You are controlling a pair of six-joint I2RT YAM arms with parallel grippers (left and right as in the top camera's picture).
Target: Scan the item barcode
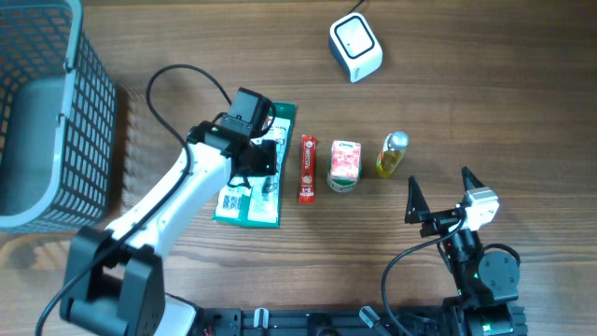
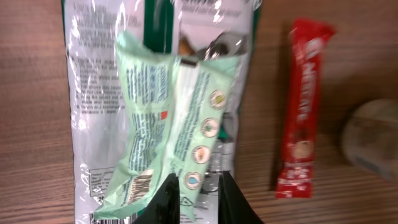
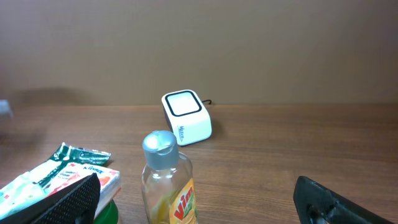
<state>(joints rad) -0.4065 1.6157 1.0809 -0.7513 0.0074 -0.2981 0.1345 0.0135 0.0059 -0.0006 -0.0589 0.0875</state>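
green packet [image 2: 163, 124] in left end effector [image 2: 198, 182]

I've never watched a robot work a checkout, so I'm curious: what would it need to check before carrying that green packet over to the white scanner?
1. Left gripper closed on the green packet: ok.
2. Packet lifted free of the large bag under it: cannot tell.
3. Barcode visible near the packet's lower edge: ok.
4. Scanner uncovered, window facing up: ok.
5. Right gripper open, away from the likely route: ok.
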